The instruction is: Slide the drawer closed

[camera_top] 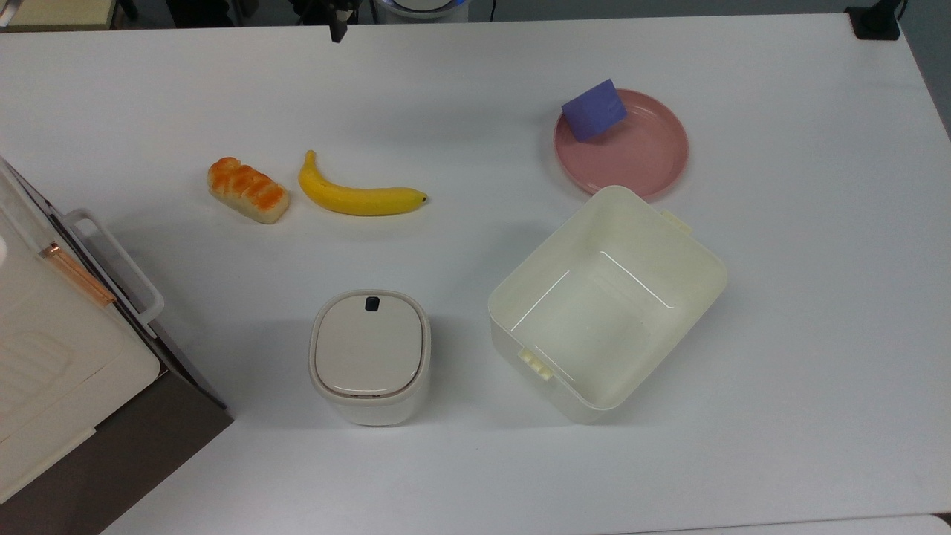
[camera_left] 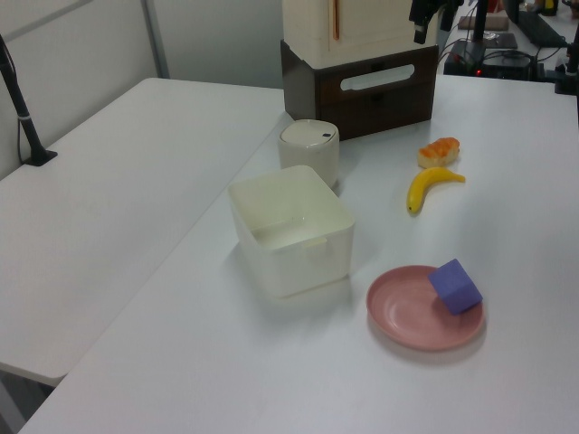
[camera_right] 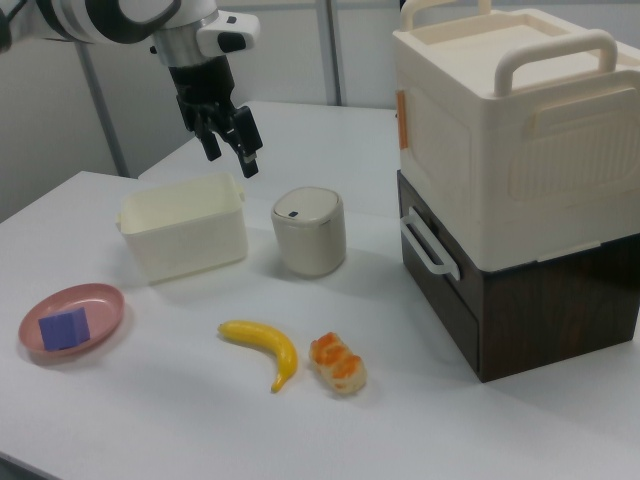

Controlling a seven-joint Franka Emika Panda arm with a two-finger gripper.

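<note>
Gripper: the gripper [camera_right: 232,150] hangs in the air above the table [camera_top: 780,312], touching nothing; in the right view its two black fingers [camera_right: 250,150] stand apart with an empty gap between them, so it is spread and holds nothing. In the top view its tip [camera_top: 336,28] pokes in at the far edge.
Drawer: the drawer [camera_right: 432,275] sits in the brown cabinet [camera_right: 540,300] at the right view's right; its dark front panel lies about flush with the cabinet face, and its white loop handle [camera_right: 424,243] juts toward the table's middle. In the top view the handle [camera_top: 119,264] shows at the left edge.
On the cabinet: a cream box [camera_right: 520,140] with two carry handles on top.
Lidded container: a small white container [camera_top: 369,355] stands near the cabinet, just beside the open cream bin [camera_top: 605,301].
Food: a banana [camera_top: 356,197] and a bread roll [camera_top: 247,189] lie side by side, apart from each other.
Plate: a pink plate [camera_top: 639,152] carries a purple block [camera_top: 593,110] at its rim.
</note>
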